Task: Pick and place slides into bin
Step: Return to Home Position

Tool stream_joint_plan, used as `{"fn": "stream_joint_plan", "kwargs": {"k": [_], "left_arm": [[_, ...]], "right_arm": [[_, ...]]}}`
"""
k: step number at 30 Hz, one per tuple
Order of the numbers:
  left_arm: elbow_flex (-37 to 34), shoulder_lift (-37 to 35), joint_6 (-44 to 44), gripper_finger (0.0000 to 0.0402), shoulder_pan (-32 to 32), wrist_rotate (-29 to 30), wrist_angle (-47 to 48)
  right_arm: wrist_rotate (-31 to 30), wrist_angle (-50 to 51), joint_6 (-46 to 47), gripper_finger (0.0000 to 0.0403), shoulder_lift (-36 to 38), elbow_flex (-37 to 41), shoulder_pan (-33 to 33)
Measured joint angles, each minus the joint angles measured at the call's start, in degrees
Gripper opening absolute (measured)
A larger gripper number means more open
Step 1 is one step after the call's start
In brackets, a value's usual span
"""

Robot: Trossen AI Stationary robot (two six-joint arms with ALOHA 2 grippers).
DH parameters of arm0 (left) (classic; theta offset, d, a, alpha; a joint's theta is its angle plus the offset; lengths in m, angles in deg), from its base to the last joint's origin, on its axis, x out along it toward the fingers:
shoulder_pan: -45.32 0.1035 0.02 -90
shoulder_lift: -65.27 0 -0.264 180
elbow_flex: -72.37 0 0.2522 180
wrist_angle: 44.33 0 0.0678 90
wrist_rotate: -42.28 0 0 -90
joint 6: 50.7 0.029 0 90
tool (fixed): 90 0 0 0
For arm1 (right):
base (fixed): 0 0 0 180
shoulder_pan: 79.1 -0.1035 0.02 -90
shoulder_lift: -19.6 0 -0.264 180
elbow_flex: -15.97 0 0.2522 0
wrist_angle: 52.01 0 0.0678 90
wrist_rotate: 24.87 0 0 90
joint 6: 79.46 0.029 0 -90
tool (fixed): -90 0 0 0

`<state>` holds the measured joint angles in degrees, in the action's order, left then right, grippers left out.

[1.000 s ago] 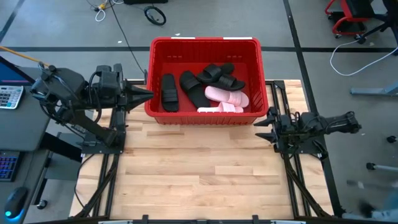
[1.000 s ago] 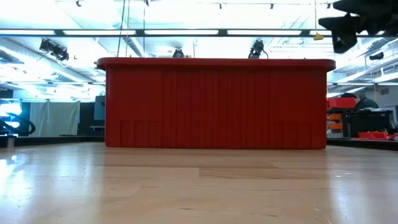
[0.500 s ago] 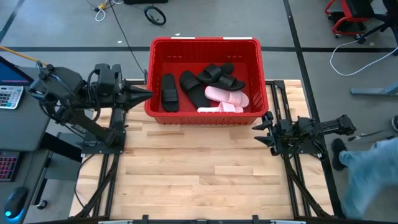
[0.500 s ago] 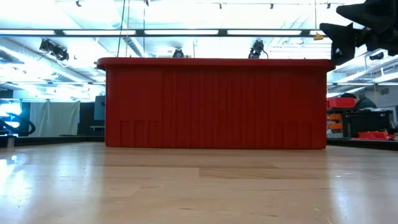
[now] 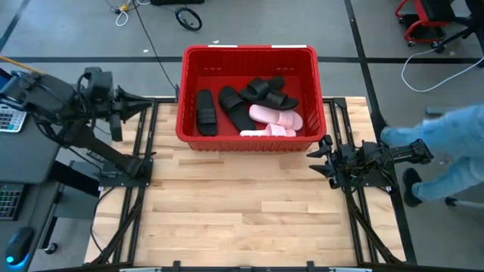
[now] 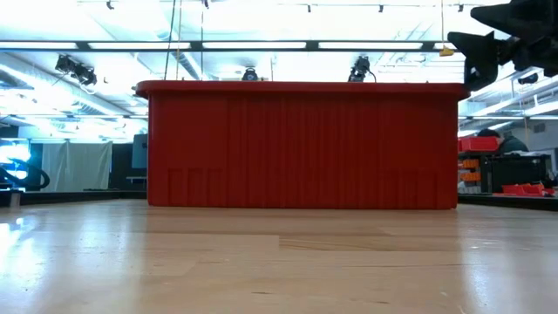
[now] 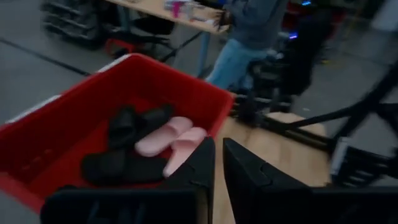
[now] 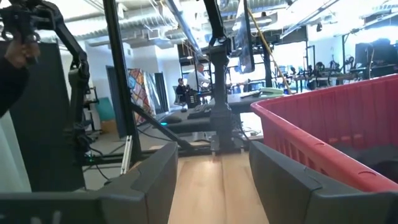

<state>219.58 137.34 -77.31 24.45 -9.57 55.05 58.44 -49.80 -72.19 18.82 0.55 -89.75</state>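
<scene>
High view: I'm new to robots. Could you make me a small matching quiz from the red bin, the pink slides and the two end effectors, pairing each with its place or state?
Things:
1. bin
2. pink slides
3. left end effector
4. right end effector

Places or states:
a. open, by the bin's near right corner
b. red, standing at the far edge of the table
c. at the table's left edge, apart from the bin
d. lying inside the bin beside black slides

Pairs: 1-b, 2-d, 3-c, 4-a.
</scene>
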Motion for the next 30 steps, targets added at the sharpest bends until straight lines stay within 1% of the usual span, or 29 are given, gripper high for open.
{"fn": "stream_joint_plan", "kwargs": {"k": [3,6,10,11,13,14,16,18,20,22,25,27,30], "left_arm": [[-2.27,-1.6,1.06,0.0031,0.02,1.59,0.49],[-6.82,-4.34,2.7,0.003,0.0,1.67,-0.12],[-17.6,-11.52,2.88,0.0035,0.02,2.15,-2.78],[-21.07,-13.99,2.15,0.0037,0.02,3.26,-4.4],[-28.94,-19.44,1.03,0.004,0.02,6.07,-10.98],[-32.85,-22.22,1.11,0.0042,0.02,6.09,-14.76],[-41.62,-27.49,2.56,0.0043,0.02,2.87,-24.28],[-50.61,-31.45,7.17,0.0042,0.01,-2.22,-34.8],[-59.78,-34.26,9.91,0.0039,-0.01,-4.39,-44.68],[-67.73,-36.2,12.15,0.0036,-0.02,-4.85,-55.83],[-76.7,-37.09,14.97,0.0031,0.07,-5.95,-67.41],[-81.45,-36.97,15.87,0.0029,0.47,-5.19,-71.84],[-88.37,-37.19,14.32,0.0028,2.17,-1.64,-75.55]], "right_arm": [[-0.02,-0.01,0.26,0.0206,0.01,-0.01,0.02],[-0.03,0.03,0.13,0.0206,0.0,-0.01,0.02],[-0.03,0.06,0.31,0.0206,0.0,-0.01,0.02],[-0.03,0.1,0.31,0.0206,0.0,-0.03,0.02],[-0.03,0.11,0.34,0.0206,0.0,-0.03,0.02],[-0.03,0.1,0.37,0.0206,0.0,-0.03,0.02],[-0.03,0.12,0.39,0.0206,0.0,-0.03,0.04],[-0.03,0.12,0.41,0.0206,0.0,-0.03,0.04],[-0.03,0.12,0.41,0.0206,0.0,-0.03,0.04],[-0.03,0.13,0.44,0.0206,0.0,-0.03,0.04],[-0.05,0.14,0.44,0.0206,-0.02,-0.03,0.04],[-0.05,0.14,0.44,0.0206,-0.02,-0.03,0.04],[-0.05,0.16,0.44,0.0206,-0.02,-0.03,0.04]]}}
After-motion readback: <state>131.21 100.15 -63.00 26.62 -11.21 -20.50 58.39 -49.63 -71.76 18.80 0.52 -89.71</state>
